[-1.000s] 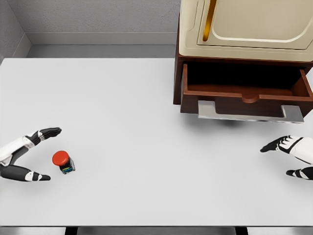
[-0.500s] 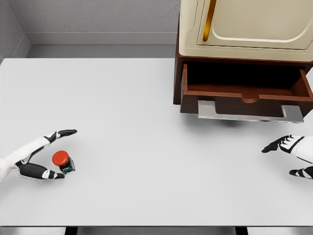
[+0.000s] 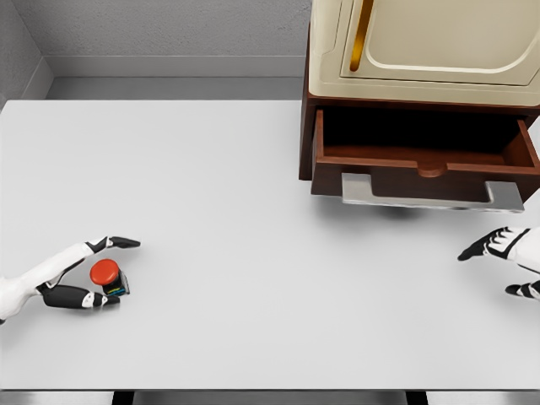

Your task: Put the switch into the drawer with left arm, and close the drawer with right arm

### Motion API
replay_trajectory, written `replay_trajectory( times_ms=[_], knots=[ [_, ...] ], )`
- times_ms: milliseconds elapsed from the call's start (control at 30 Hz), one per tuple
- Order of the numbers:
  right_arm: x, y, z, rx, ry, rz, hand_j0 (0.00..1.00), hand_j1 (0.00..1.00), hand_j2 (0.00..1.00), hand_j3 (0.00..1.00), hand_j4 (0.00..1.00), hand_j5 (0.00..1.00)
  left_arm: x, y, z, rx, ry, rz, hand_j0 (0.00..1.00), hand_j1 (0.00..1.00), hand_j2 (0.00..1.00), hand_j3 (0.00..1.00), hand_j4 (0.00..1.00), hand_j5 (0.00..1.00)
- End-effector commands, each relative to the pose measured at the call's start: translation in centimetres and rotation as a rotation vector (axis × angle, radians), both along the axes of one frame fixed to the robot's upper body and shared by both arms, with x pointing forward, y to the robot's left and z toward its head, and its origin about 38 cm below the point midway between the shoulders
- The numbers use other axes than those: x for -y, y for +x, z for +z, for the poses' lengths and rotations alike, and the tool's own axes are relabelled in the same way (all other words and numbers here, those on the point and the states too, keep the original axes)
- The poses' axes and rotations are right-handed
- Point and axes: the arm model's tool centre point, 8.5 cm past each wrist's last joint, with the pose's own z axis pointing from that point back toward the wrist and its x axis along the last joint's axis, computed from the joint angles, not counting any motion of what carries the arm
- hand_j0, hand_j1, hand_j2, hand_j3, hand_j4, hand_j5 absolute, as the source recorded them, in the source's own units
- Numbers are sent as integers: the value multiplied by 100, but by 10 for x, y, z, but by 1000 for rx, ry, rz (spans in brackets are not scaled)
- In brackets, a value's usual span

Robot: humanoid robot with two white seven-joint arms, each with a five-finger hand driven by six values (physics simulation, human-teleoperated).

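My left hand [image 3: 84, 274] sits at the lower left of the white tabletop [image 3: 219, 211] with its fingers spread apart, one dark-tipped finger [image 3: 118, 243] reaching out above and the thumb [image 3: 89, 299] below, so the small red-capped push-button switch with a dark square base [image 3: 108, 278] lies in the gap between them. The thumb tip looks to be touching or just beside the base; the upper finger is apart from the cap, so I judge nothing is clamped yet. The switch sits slightly tilted, its round red cap toward the hand and its dark base toward the table's middle, with a hint of green and blue on the side. From there the open dark-wood drawer with a grey metal handle [image 3: 426, 164] lies well apart, up and to the right, under the cream cabinet [image 3: 422, 46]. My right hand [image 3: 502, 253], fingers relaxed and empty, rests near the right edge, just below the drawer front, far nearer to it than the left.
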Motion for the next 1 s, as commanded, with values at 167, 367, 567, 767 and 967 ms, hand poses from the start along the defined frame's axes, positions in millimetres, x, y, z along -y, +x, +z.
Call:
replay_trajectory(
  times_ms=[167,367,567,767,967],
  knots=[
    [-1,-1,-2,2,18,-9,82,82,82,82,82,82,-9,-1,-1,-6,-2,29,64,64,64,64,64,64],
    [-2,-4,-9,11,63,-33,83,83,83,83,83,83,-10,-1,0,-5,-6,34,58,58,58,58,58,58],
    [-3,-4,-10,16,77,-40,83,83,83,83,83,83,-6,0,2,3,-29,29,44,44,44,44,44,44],
    [-3,-3,-9,24,82,-43,83,83,83,83,83,83,-5,4,10,28,-35,28,33,33,33,33,33,33],
    [-3,-2,-8,25,84,-45,83,83,83,83,83,83,2,16,31,93,-33,-1,31,31,31,31,31,31]
  ],
)
